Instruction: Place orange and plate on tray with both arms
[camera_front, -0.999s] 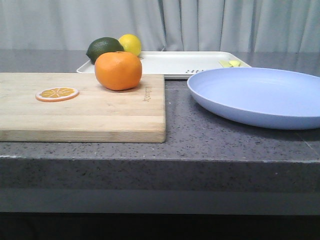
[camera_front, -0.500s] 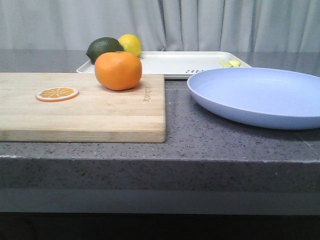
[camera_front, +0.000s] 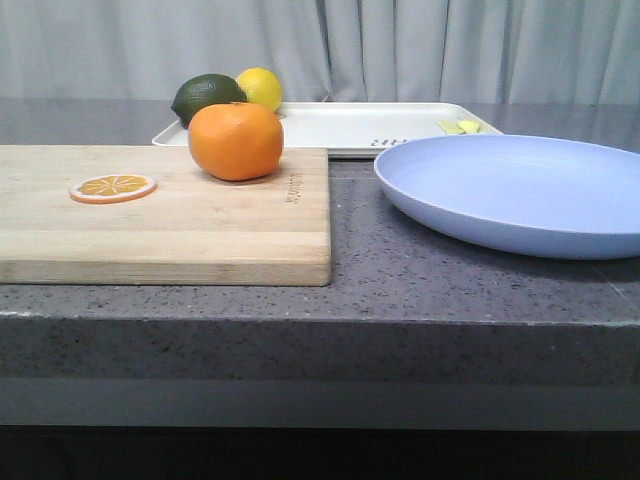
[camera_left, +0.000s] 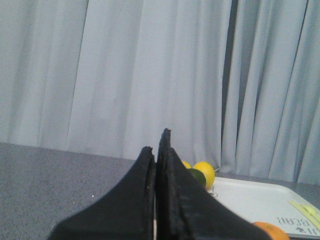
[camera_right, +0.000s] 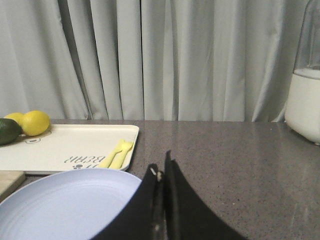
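Orange (camera_front: 236, 140), plate (camera_front: 520, 190) off tray (camera_front: 370, 125)

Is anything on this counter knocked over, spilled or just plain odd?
Nothing stands out. The orange sits upright on the cutting board near an orange slice; the plate lies flat on the counter beside it; the tray behind holds a lemon and a dark green fruit. No spills or damage show.

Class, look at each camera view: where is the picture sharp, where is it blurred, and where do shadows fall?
Front view: even, soft light; the orange sharp, faint shadow beneath it on the cutting board. Left wrist view: left end effector a dark blur. Right wrist view: right end effector blurred, the tray clearer.
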